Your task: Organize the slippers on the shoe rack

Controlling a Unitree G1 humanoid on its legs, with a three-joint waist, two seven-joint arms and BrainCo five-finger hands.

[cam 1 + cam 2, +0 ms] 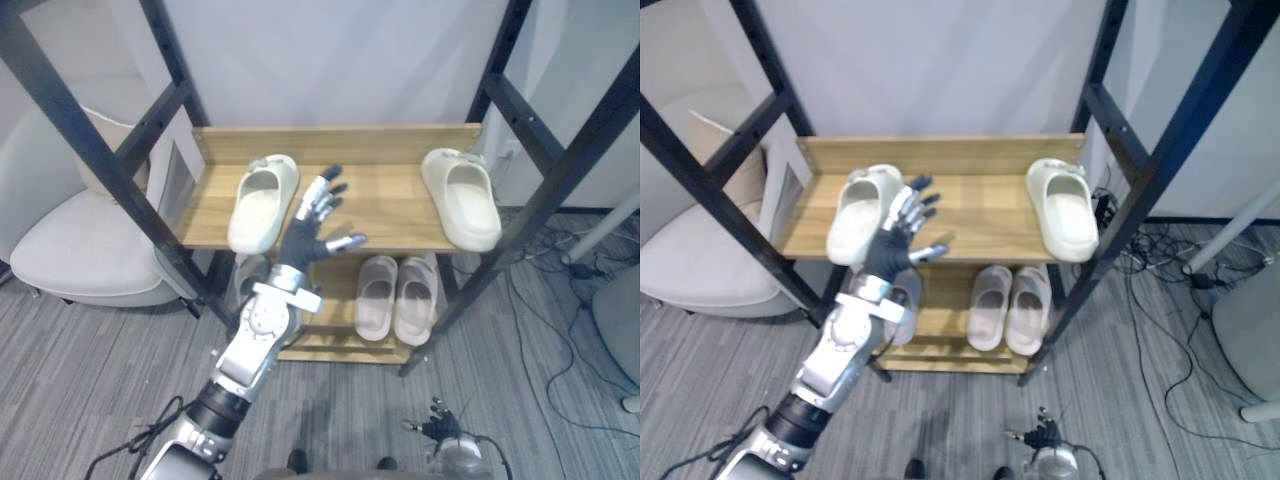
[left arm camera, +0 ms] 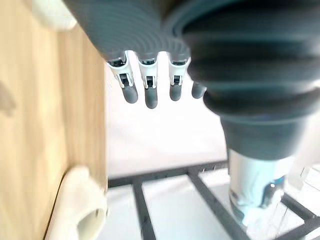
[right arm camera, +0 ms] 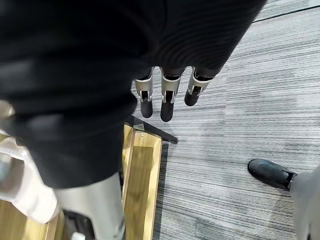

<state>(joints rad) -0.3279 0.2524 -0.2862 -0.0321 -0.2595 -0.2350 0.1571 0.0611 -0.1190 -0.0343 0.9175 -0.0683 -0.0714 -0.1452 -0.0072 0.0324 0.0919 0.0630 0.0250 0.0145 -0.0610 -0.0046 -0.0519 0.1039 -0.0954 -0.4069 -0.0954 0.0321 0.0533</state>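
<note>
A cream slipper (image 1: 262, 202) lies on the left of the rack's wooden top shelf (image 1: 380, 200), heel toward me. Its mate (image 1: 462, 197) lies at the shelf's right end. My left hand (image 1: 305, 240) is raised in front of the shelf, just right of the left slipper, open with fingers spread and holding nothing. In the left wrist view its fingers (image 2: 145, 90) hang straight beside the shelf board, with a cream slipper (image 2: 77, 210) past them. My right hand (image 1: 440, 428) hangs low near the floor, its fingers (image 3: 167, 100) straight and empty.
A pair of beige slippers (image 1: 397, 297) sits on the lower shelf (image 3: 142, 185), and another pale slipper (image 1: 902, 300) is partly hidden behind my left arm. Black metal posts (image 1: 90, 150) frame the rack. A white armchair (image 1: 70, 240) stands at the left; cables (image 1: 560, 260) lie on the carpet at the right.
</note>
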